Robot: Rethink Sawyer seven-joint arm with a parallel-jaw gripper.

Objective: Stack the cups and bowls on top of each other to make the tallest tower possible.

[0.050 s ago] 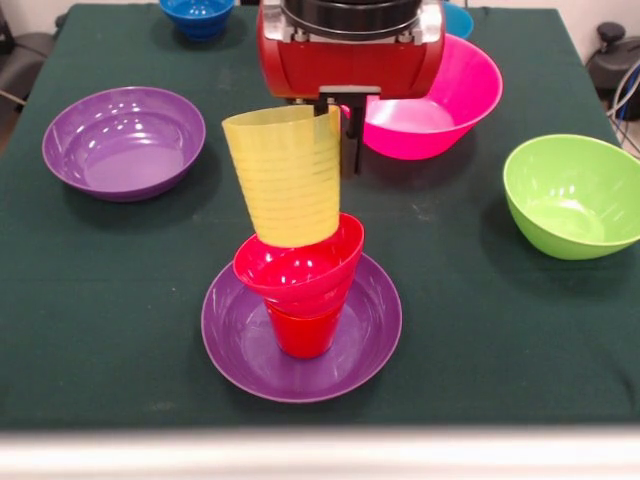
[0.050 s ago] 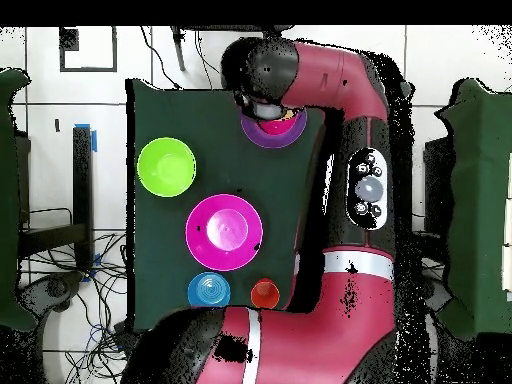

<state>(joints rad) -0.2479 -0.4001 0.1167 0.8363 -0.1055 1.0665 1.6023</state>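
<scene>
On the dark green cloth-covered surface (image 1: 100, 300), near the front edge, a wide shallow purple plastic bowl (image 1: 240, 345) serves as the base of a short tower (image 1: 300, 270). In its middle stands a red tapered plastic cup (image 1: 304, 333), a small crimson plastic bowl (image 1: 300, 272) sits in the cup's mouth, tipped slightly, and a yellow ribbed plastic tumbler (image 1: 285, 175) is held with its narrow end just above that bowl, leaning a little to the left of the picture. The red and black end effector (image 1: 338, 118) hangs directly over the tower; a dark finger (image 1: 351, 140) lies against the tumbler's upper rim on the right side, and the yellow wall appears to sit between the fingers, so it looks closed on the tumbler. A second wide purple plastic bowl (image 1: 122, 140) lies well apart to the left, a big pink plastic bowl (image 1: 450, 100) sits behind the arm, and a big lime green plastic bowl (image 1: 573, 195) stands at the right. A small dark blue plastic bowl (image 1: 197, 15) is at the far edge, and a sliver of a light blue bowl (image 1: 458, 18) shows beside the arm. From overhead, the arm hides most of the tower, and a small orange plastic cup (image 2: 265, 293) stands just beside a blue bowl (image 2: 208, 290) near the pink one.
</scene>
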